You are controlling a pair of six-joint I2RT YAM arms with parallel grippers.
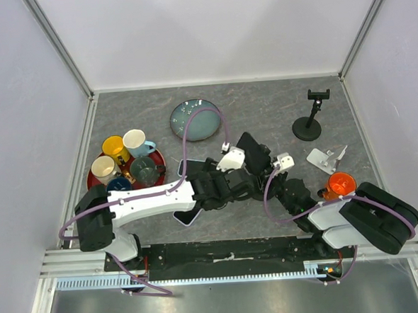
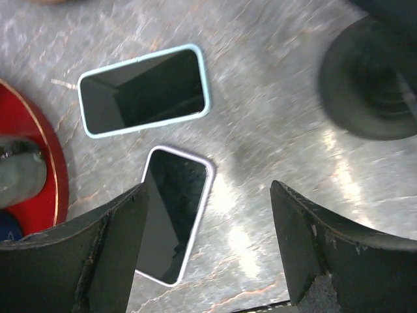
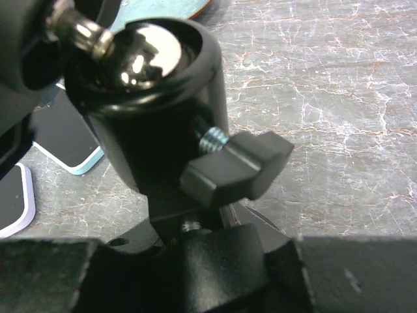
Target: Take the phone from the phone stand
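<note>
From the top camera I saw the phone (image 1: 253,151) as a dark slab, tilted, in the middle of the table (image 1: 262,100), between the two wrists. It was up on the phone stand (image 3: 153,98) and not lying flat.

The right wrist camera was very close to this stand: the shiny ball joint, the black socket around it and the small thumb screw filled the view. The neck of the stand went down between the fingers of the right gripper (image 3: 221,274). I could not tell whether those fingers were pressing on the neck or only standing around it, because that part was dark and cut off at the edge.

The left gripper (image 2: 210,192) was spread wide and held nothing. Its two fingers (image 2: 85,254) hung above the table. Under them lay a phone in a lilac case (image 2: 174,215), face up, and just beyond it, not touching, a phone in a light blue case (image 2: 143,91). At the upper right of that view there was a round black foot (image 2: 368,78), blurred. A red tray (image 2: 49,169) showed at the left edge; from above it carried several cups (image 1: 124,158).

Far at the right back of the table a second black stand (image 1: 309,118) stood alone, well apart from both arms, and a blue plate (image 1: 195,120) lay near the back centre.
</note>
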